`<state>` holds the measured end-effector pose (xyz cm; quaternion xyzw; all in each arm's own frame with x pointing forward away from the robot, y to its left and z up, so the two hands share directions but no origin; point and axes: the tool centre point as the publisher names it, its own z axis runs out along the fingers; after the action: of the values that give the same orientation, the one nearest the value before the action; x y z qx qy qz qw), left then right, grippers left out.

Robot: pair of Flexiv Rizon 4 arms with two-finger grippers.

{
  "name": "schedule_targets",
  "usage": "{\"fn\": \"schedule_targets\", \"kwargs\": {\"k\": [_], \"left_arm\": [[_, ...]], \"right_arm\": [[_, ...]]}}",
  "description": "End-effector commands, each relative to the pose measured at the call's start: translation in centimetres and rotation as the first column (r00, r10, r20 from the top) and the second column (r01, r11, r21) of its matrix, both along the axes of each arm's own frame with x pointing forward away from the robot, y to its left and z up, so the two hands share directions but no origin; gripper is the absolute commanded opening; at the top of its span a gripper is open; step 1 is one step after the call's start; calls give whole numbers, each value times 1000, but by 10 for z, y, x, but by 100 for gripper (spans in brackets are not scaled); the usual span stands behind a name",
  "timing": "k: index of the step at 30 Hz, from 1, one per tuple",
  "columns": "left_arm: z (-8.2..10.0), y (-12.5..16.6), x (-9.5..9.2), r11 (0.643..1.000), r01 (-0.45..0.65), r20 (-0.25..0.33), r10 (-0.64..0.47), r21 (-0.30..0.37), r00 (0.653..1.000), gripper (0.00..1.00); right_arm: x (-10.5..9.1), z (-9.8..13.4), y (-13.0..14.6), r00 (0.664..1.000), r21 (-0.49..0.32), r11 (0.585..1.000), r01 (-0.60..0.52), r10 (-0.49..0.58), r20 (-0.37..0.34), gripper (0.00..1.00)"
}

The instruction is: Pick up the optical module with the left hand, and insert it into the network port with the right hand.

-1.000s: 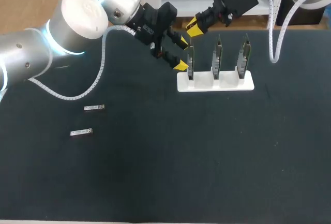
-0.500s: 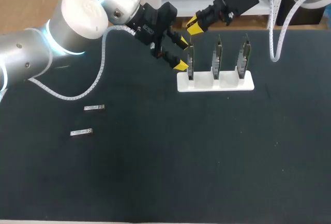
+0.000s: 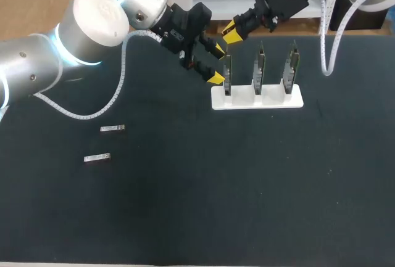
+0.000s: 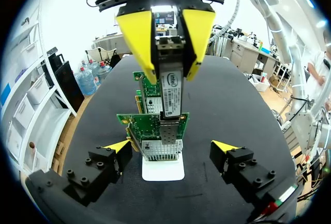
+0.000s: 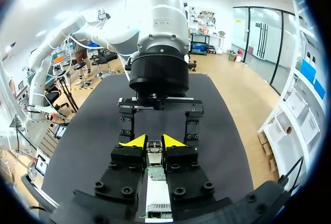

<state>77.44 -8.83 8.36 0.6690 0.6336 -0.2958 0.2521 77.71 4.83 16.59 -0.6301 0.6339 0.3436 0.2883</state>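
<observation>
In the left wrist view, the silver optical module (image 4: 170, 89) hangs upright in my right gripper (image 4: 168, 43), which is shut on its upper end. Its lower end meets the metal port cage (image 4: 161, 144) of the nearest green network card (image 4: 147, 125). My left gripper (image 4: 171, 146) stands open on either side of that card, holding nothing. From the head view, the right gripper (image 3: 231, 31) is above the leftmost card (image 3: 227, 73), with the left gripper (image 3: 217, 63) right beside it. The module (image 5: 154, 154) sits between the right gripper's (image 5: 153, 142) yellow tips.
The white stand (image 3: 257, 97) holds three upright network cards in a row. Two loose silver modules (image 3: 112, 129) (image 3: 97, 157) lie on the dark table at the left. My left arm (image 5: 158, 43) faces the right wrist closely.
My right gripper has stayed in place with the module. The left arm and the stand have not moved.
</observation>
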Motion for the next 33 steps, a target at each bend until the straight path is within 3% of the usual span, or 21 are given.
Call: {"fn": "schedule_targets", "kwargs": {"k": [1, 33], "left_arm": [[0, 0, 0, 1000, 0, -1, 0, 3, 1000, 100], [0, 0, 0, 1000, 0, -1, 0, 3, 1000, 100]], "right_arm": [[0, 1, 0, 1000, 2, 1000, 0, 0, 11, 0], [2, 3, 0, 1000, 3, 1000, 2, -2, 24, 0]]}}
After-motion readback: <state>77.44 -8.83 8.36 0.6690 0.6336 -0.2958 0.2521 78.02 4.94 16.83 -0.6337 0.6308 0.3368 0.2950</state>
